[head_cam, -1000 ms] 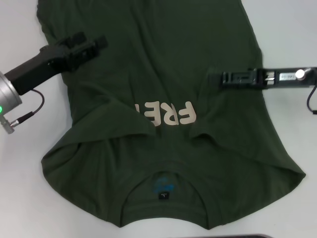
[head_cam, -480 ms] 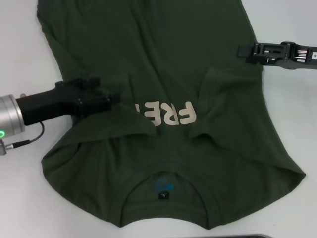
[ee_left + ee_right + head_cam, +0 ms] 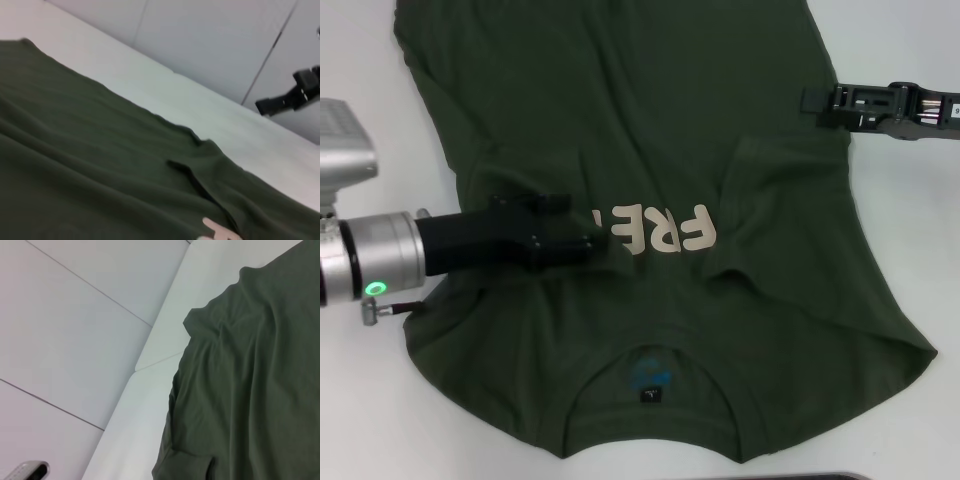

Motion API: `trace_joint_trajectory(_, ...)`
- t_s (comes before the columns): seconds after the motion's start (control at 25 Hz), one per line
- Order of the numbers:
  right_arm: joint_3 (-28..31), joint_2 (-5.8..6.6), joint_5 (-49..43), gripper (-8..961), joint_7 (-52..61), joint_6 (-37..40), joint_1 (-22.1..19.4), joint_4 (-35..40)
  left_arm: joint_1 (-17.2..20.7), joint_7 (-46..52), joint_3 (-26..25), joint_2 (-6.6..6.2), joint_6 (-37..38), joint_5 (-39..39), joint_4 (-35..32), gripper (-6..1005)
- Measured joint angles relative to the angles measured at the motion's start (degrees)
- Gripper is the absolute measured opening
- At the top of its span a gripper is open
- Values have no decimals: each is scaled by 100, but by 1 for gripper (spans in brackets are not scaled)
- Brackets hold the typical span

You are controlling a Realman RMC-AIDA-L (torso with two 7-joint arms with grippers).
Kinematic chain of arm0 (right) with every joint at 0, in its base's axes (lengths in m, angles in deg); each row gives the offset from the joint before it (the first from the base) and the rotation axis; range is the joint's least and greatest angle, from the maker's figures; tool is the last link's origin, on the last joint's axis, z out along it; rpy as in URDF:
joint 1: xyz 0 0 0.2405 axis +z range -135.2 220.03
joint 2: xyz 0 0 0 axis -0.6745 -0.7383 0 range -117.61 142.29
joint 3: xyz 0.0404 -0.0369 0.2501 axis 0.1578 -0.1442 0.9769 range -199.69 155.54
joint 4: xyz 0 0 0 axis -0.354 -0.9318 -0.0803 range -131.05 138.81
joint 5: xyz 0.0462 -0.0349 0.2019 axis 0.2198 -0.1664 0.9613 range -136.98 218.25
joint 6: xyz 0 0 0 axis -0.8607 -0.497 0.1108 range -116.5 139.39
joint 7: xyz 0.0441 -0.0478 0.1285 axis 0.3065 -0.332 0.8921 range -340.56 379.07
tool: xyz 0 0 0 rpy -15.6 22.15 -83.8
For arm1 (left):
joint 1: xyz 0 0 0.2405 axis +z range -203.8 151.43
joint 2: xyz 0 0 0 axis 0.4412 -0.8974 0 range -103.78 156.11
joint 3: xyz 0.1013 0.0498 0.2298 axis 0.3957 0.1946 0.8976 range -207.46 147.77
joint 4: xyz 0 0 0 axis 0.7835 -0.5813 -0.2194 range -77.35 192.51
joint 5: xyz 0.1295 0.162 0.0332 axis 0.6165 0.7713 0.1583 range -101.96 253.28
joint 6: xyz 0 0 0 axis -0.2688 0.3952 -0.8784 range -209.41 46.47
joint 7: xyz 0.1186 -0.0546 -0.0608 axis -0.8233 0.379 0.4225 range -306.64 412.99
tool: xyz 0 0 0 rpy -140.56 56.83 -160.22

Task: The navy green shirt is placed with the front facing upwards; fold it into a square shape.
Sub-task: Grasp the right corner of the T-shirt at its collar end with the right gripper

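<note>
Shirt (image 3: 650,120) lies flat on the table (image 3: 370,420), left gripper (image 3: 588,243) low over its chest lettering, right gripper (image 3: 810,102) at its edge, jaw states unclear.

Matt cloth on a smooth white surface

The navy green shirt (image 3: 650,120) is seen as soft, matt, creased cloth with flat cream lettering (image 3: 665,230); the table (image 3: 365,120) looks smooth and faintly glossy; the left gripper (image 3: 588,243) is cased in matt black plastic behind brushed metal.
</note>
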Motion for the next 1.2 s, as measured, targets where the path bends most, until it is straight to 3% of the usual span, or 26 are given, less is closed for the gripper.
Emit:
trace_joint_trajectory(0.6,10,15,0,788,12,10,0,0,28,150,310,25,73,212,94,888)
trace_joint_trajectory(0.92,10,18,0,788,3,2,-9,0,43,308,310,-100,529,514,55,888)
trace_joint_trajectory(1.2,10,18,0,789,-31,-35,-38,0,77,284,158,-105,1188,549,-175,888)
